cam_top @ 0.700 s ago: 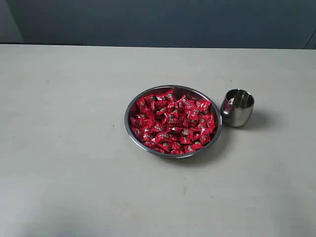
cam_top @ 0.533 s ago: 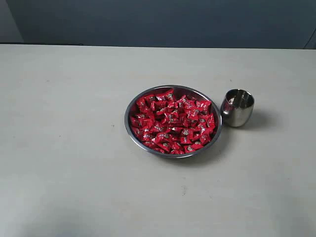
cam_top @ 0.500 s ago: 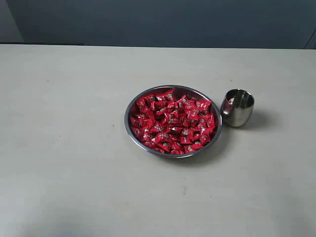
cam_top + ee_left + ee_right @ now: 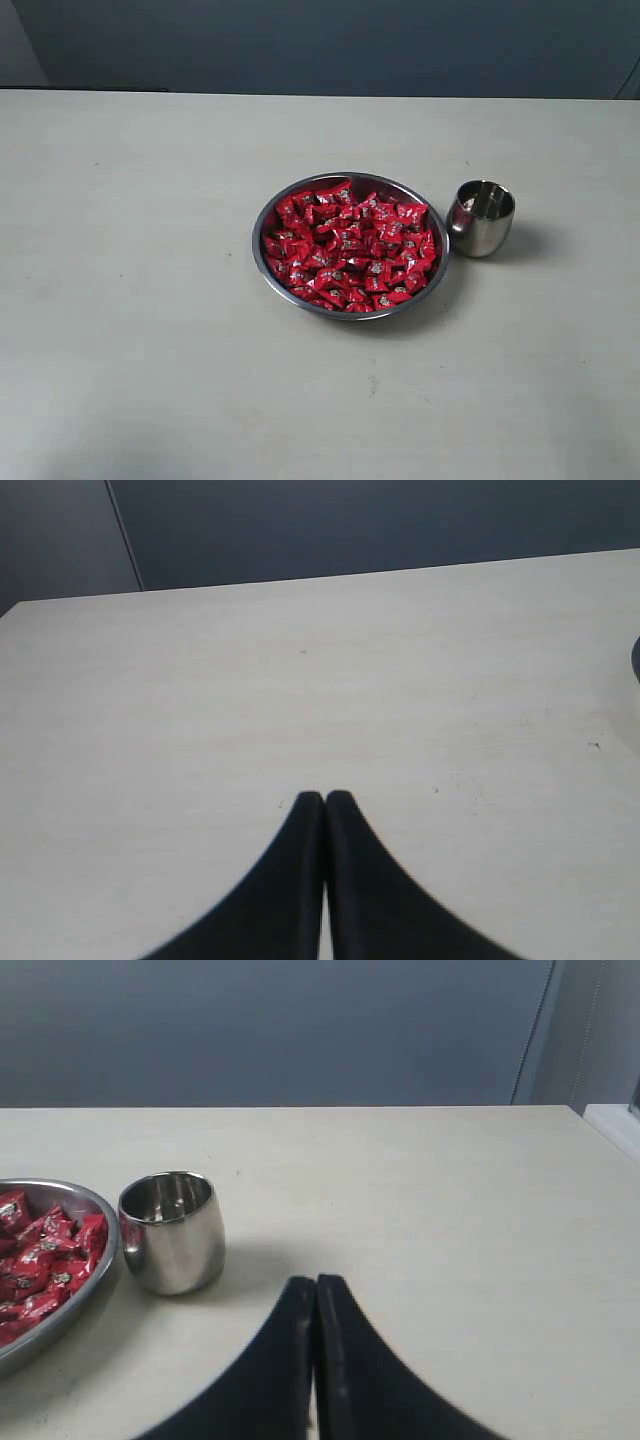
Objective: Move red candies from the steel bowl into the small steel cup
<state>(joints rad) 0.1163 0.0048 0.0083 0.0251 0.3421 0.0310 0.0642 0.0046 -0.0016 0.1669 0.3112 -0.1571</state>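
Note:
The wide steel bowl [image 4: 263,262] sits mid-table, heaped with red candies [image 4: 350,245]. Just to its right stands the small steel cup [image 4: 481,218], upright and seemingly empty. Neither arm shows in the exterior view. In the right wrist view my right gripper [image 4: 316,1282] is shut with nothing in it, hovering over bare table near the cup [image 4: 172,1230], with the bowl's rim [image 4: 105,1235] and some candies [image 4: 45,1255] beyond it. My left gripper [image 4: 324,798] is also shut and empty above bare tabletop; only a dark sliver, too small to identify, shows at that view's edge.
The pale table [image 4: 140,200] stretches wide around the bowl and cup. A dark blue wall [image 4: 330,40] backs its far edge. A table corner and a pale ledge [image 4: 615,1125] show in the right wrist view.

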